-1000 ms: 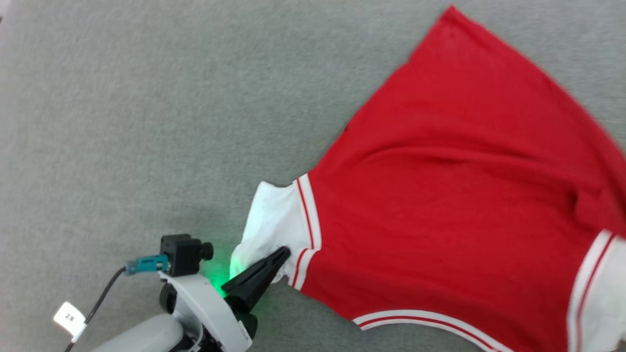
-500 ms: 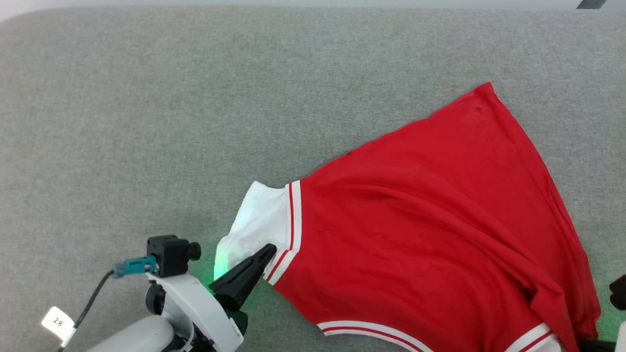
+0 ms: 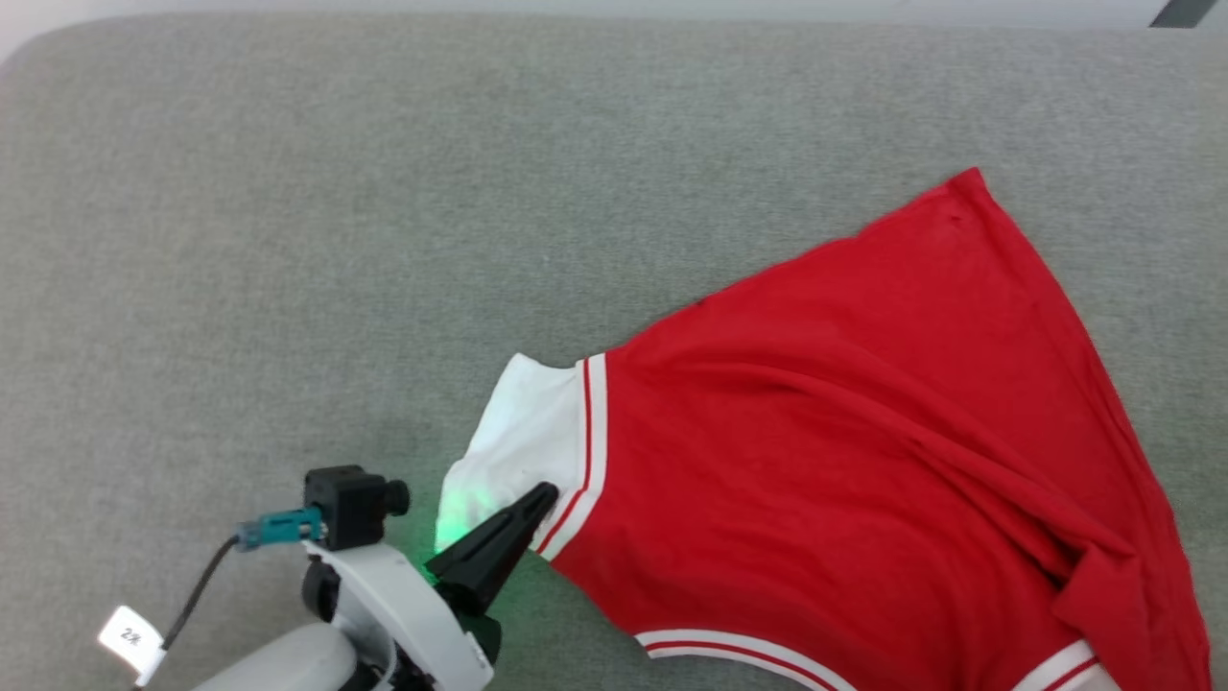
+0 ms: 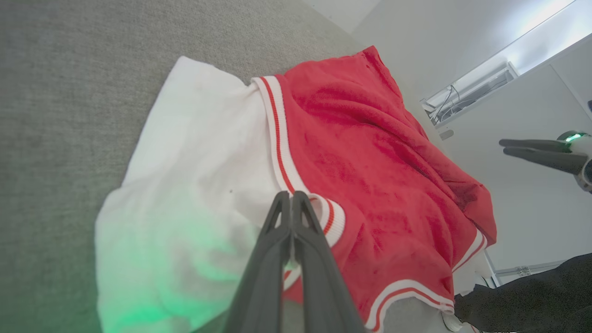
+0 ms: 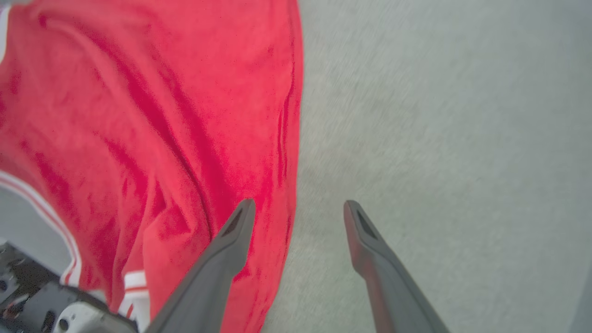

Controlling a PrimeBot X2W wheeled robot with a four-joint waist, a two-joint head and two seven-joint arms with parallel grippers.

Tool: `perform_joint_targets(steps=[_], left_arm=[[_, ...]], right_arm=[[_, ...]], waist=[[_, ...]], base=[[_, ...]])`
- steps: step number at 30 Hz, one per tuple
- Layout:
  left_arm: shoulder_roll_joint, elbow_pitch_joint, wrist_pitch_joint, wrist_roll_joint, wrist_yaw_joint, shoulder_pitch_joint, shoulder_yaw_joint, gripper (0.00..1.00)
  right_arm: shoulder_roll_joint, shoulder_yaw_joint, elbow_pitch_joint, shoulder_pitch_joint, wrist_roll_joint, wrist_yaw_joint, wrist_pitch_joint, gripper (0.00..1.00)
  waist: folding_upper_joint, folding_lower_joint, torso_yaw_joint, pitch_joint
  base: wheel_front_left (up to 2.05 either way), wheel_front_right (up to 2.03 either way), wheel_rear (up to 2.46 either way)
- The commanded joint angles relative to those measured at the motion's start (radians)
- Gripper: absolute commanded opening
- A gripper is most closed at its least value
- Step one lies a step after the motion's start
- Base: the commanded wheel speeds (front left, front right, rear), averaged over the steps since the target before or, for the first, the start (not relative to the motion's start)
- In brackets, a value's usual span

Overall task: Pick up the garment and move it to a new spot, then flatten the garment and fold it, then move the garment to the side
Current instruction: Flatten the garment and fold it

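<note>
The red jersey-style shirt with white sleeves [image 3: 844, 432] lies rumpled on the grey fabric cushion [image 3: 288, 240], stretching rightward from the left gripper [image 3: 539, 494], clamped on its striped sleeve trim, while the right gripper [image 5: 299, 203] hangs spread and empty over its opposite edge.

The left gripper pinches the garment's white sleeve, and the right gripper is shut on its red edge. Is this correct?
No: the right gripper is open at the red edge of the garment, as the right wrist view shows. The rest holds.
</note>
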Motion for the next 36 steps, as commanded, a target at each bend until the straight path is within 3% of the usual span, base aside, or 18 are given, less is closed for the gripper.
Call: perform_joint_targets(steps=[1,4,6,12,17,24,26,28,36], left_arm=[[-0.012,-0.004,0.000,0.010,-0.006,-0.002,-0.001,0.00],[-0.027,-0.004,0.002,0.024,-0.007,-0.020,-0.004,0.00],[-0.042,-0.004,0.003,0.034,-0.010,-0.036,-0.005,0.00],[-0.091,0.010,0.015,0.060,-0.019,-0.088,-0.017,0.00],[-0.144,0.041,0.015,0.077,-0.028,-0.126,-0.029,0.00],[-0.186,0.082,0.012,0.088,-0.037,-0.134,-0.038,0.00],[-0.183,0.098,0.010,0.088,-0.037,-0.132,-0.031,0.00],[-0.177,0.116,0.008,0.091,-0.034,-0.125,-0.017,0.00],[-0.150,0.145,0.000,0.117,-0.013,-0.154,0.060,0.00]], right_arm=[[0.010,-0.057,-0.010,-0.025,-0.015,-0.002,0.005,1.00],[0.036,-0.114,-0.019,-0.120,-0.056,-0.002,-0.005,1.00],[0.060,-0.088,-0.005,-0.210,-0.101,-0.002,-0.014,1.00],[0.147,0.128,0.184,-0.544,-0.257,-0.002,0.006,1.00],[0.209,0.294,0.396,-0.749,-0.287,-0.002,0.032,1.00],[0.205,0.472,0.576,-0.878,-0.285,-0.002,0.030,1.00],[0.203,0.520,0.595,-0.883,-0.254,-0.001,0.044,0.40],[0.198,0.547,0.602,-0.896,-0.230,-0.001,0.032,0.00],[0.218,0.539,0.666,-0.992,-0.143,-0.002,-0.103,0.00]], waist=[[-0.0001,0.0000,0.020,0.010],[-0.0001,0.0000,0.048,0.031],[-0.0001,0.0000,0.066,0.052],[-0.0001,0.0000,0.125,0.119],[-0.0001,0.0000,0.175,0.164],[-0.0001,0.0000,0.206,0.194],[-0.0001,0.0000,0.207,0.193],[-0.0001,0.0000,0.204,0.188],[-0.0001,0.0000,0.157,0.139]], base=[[0.00,0.00,0.00],[0.00,0.00,0.00],[0.00,0.00,0.00],[0.00,0.00,0.00],[0.00,0.00,0.00],[0.00,0.00,0.00],[0.00,0.00,0.00],[0.00,0.00,0.00],[0.00,0.00,0.00]])
